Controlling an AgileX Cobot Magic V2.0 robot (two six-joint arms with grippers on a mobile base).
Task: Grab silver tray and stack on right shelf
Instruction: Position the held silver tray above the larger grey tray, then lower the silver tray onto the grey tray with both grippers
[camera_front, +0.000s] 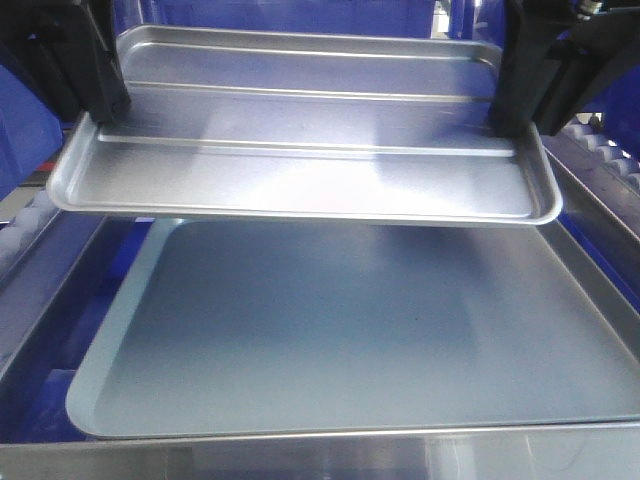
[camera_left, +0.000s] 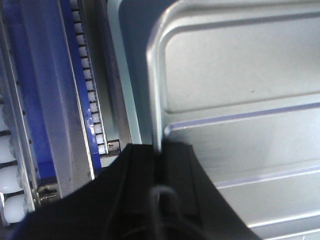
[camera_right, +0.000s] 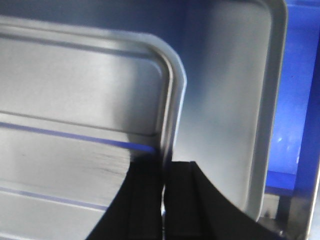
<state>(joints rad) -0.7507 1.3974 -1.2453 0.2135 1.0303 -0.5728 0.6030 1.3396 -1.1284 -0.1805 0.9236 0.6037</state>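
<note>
Silver tray (camera_front: 300, 170) (aloft) over grey tray (camera_front: 350, 330)

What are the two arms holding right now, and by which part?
The silver tray: left gripper clamps its left short rim, right gripper its right rim.

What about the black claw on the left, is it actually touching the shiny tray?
Touching. In the left wrist view, the rim of the silver tray runs straight in between the black fingers of the left gripper, with no gap showing.
</note>
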